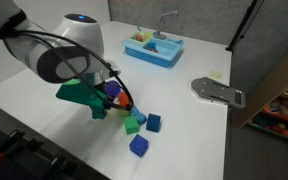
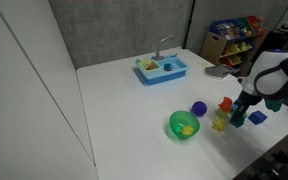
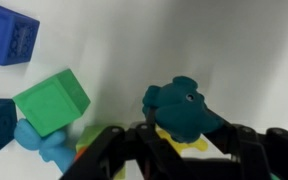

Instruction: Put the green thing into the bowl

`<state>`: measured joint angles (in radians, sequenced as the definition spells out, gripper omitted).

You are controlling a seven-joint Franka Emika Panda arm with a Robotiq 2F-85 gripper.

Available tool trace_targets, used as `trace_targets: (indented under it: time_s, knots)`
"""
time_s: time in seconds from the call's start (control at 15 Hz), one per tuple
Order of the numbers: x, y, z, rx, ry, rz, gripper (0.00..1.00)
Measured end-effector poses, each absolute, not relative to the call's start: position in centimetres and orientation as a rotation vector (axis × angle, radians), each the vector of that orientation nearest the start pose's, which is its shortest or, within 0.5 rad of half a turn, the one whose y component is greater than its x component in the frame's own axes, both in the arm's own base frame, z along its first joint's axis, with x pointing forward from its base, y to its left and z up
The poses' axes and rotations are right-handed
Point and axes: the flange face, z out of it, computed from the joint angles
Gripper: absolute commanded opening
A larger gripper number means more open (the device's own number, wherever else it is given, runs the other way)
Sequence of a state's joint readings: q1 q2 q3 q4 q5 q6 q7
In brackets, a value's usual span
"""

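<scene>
The green thing point(image 3: 174, 105) is a dark teal toy with a small eye. In the wrist view it sits between my gripper's point(image 3: 179, 128) two black fingers, which are closed against its sides. In an exterior view the gripper point(image 2: 238, 115) hangs low over the cluster of blocks, to the right of the bright green bowl point(image 2: 174, 120), which holds a yellow piece. In an exterior view the gripper point(image 1: 104, 106) is closed on a teal-green shape point(image 1: 76, 95), the toy, partly hidden by the arm.
A light-green cube point(image 3: 52, 100) and blue cubes point(image 3: 9, 35) lie close to the left of the fingers, and a yellow piece point(image 3: 184, 142) lies under them. A purple ball point(image 2: 199, 108) and an orange piece point(image 2: 225, 103) are nearby. The blue sink tray point(image 2: 162, 69) stands at the back.
</scene>
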<state>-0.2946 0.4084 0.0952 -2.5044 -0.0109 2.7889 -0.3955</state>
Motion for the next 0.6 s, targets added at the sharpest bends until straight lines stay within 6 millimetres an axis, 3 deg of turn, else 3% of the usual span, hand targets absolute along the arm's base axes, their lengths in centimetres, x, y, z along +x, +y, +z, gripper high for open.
trace_targets:
  time_s: [0.53, 0.6]
  knots:
    - [46.6, -3.6, 19.4, -3.020, -0.296, 0.062, 0.23]
    - [46.8, -3.1, 20.2, -3.018, -0.298, 0.053, 0.48]
